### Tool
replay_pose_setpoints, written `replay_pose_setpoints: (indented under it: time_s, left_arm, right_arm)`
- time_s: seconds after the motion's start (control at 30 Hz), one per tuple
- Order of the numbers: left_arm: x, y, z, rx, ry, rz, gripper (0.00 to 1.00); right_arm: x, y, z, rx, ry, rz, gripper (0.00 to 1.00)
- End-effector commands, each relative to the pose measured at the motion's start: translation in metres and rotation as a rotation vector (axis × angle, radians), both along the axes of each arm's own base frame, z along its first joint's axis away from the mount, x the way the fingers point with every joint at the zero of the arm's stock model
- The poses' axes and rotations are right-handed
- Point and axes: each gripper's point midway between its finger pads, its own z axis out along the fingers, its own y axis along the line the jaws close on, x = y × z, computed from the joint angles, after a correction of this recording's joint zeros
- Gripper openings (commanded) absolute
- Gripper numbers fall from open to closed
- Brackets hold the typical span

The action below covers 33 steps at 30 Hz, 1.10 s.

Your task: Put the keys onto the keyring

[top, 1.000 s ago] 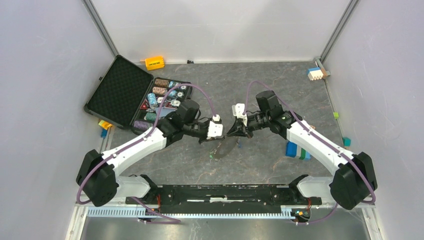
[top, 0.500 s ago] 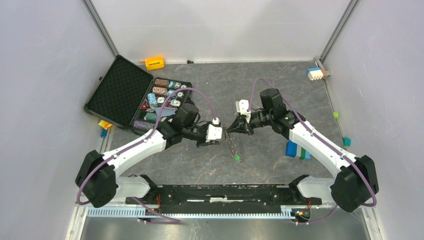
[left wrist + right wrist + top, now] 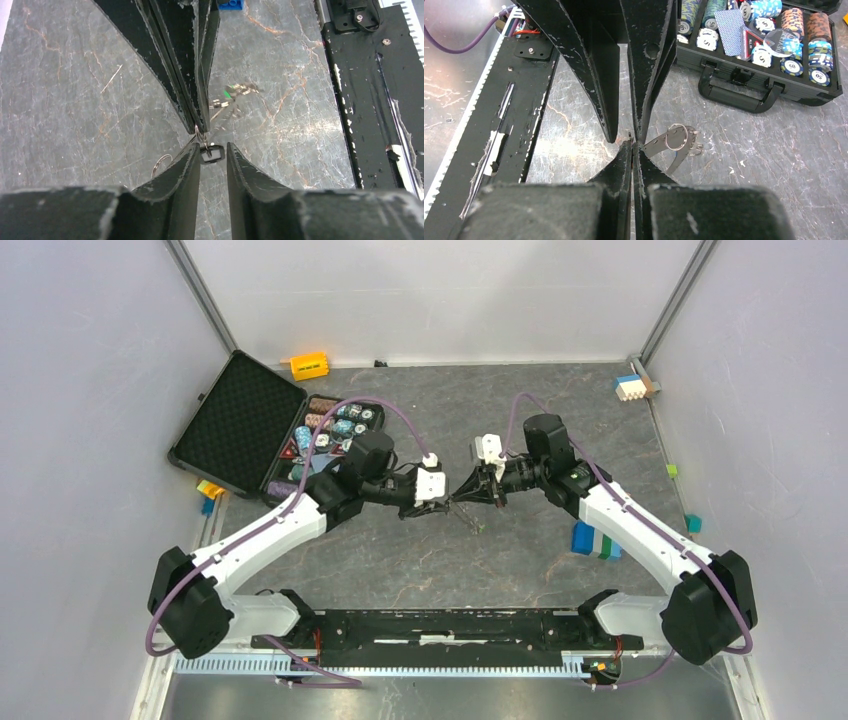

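Top camera overhead, wide; wrist cameras close, opposed, sharing table [image 3: 440, 560] centre.

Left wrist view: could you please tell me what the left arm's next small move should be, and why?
Probably close the left gripper gently on the black key head. Its fingers stand apart with that head in the gap, just below a small wire ring that the shut right gripper seems to pinch. Gripping would steady the key.
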Motion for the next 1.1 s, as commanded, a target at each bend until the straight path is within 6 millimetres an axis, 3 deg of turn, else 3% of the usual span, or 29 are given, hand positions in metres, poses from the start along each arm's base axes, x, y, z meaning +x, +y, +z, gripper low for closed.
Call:
replay_pose_setpoints:
  time_s: [0.0,0.33,0.73,0.9,1.07]
  left_arm:
    - [-0.005,-0.012,0.015,-0.043,0.035,-0.027,0.28]
    - [-0.005,-0.006,0.006,-0.013,0.012,-0.015,0.02]
    - [-0.008,-0.025,-0.010,-0.011,0.081,-0.007,0.05]
    - [-0.010,-0.023,-0.015,-0.009,0.078,-0.004,0.08]
    - [-0.016,-0.018,-0.019,-0.005,0.058,-0.025,0.19]
  right_arm:
    - [0.001,0.004,0.016,0.060,-0.024,0.009,0.00]
    - [0.005,0.003,0.017,0.060,-0.027,-0.017,0.00]
    - [0.012,0.009,0.013,0.148,0.048,-0.090,0.00]
    - [0.011,0.008,0.010,0.157,0.049,-0.101,0.00]
    - [0.011,0.008,0.012,0.161,0.047,-0.094,0.00]
